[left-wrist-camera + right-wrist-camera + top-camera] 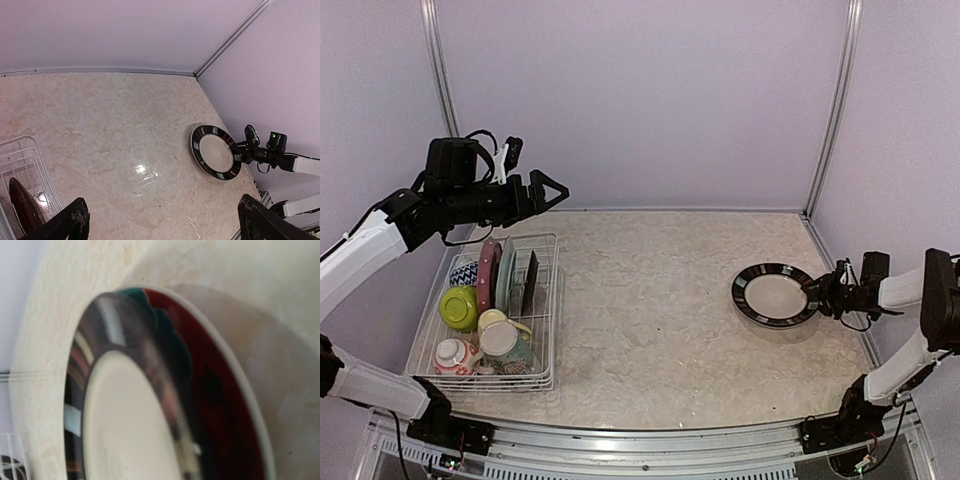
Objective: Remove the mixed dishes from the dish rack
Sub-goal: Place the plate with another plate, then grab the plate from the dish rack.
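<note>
The black-rimmed plate lies on top of a red plate, its right rim at the right gripper. I cannot tell whether that gripper holds it. The left gripper gapes wide above the rack.

Glossy ceramic plate, wire rack (white-coated), shiny marbled tabletop

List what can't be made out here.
- Right wrist: black-rimmed plate fills the frame and is blurred; the fingers are not visible.
- Top: right gripper is at the plate's rim; the fingers are too small to tell open from shut.
- Left wrist: dish rack is cut off by the left edge; one dark plate shows.
</note>
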Controlling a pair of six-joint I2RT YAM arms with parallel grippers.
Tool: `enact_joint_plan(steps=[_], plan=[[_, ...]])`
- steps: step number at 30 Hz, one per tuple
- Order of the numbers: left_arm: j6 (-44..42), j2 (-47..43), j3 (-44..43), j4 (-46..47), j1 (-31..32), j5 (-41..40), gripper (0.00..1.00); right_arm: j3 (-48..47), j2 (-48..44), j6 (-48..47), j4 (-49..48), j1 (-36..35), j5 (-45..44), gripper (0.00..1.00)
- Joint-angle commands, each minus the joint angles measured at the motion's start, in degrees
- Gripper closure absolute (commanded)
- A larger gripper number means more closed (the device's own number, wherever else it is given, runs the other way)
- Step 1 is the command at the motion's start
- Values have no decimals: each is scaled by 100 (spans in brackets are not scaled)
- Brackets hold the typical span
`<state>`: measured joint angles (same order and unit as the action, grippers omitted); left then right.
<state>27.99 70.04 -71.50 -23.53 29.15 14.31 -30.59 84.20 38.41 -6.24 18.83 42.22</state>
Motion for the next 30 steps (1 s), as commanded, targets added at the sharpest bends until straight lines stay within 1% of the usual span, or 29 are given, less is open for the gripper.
enact_joint_plan(steps=[1, 6, 9, 12, 14, 18, 22, 24, 27, 30], plan=[[-313, -120, -293, -597, -66, -365, 1, -13, -134, -301, 109, 35, -16, 54], [-463, -519, -271, -1172, -280, -775, 1, -88, -332, -626, 579, 37, -358, 37], [-428, -738, -241, -1532, -567, -840, 1, -178, -490, -826, 1016, 40, -662, 29], [-324, -848, -261, -1981, -900, -969, 1, -285, -699, -1040, 1440, 37, -965, 23], [-178, -860, -276, -2313, -1134, -1088, 1, -355, -827, -1143, 1651, 37, -1092, 21], [177, -742, -239, -2975, -1642, -1007, 1, -483, -1058, -1318, 1970, 41, -1294, 19], [316, -441, -99, -3212, -2050, -814, 2, -628, -1187, -1494, 2254, 37, -1482, 17], [321, -321, -4, -3148, -2246, -669, 6, -710, -1250, -1591, 2409, 27, -1582, 17], [283, -169, 129, -2992, -2473, -464, 18, -781, -1397, -1690, 2579, 20, -1673, 16], [208, -25, 197, -2845, -2567, -421, 29, -787, -1597, -1708, 2702, -21, -1748, 16]])
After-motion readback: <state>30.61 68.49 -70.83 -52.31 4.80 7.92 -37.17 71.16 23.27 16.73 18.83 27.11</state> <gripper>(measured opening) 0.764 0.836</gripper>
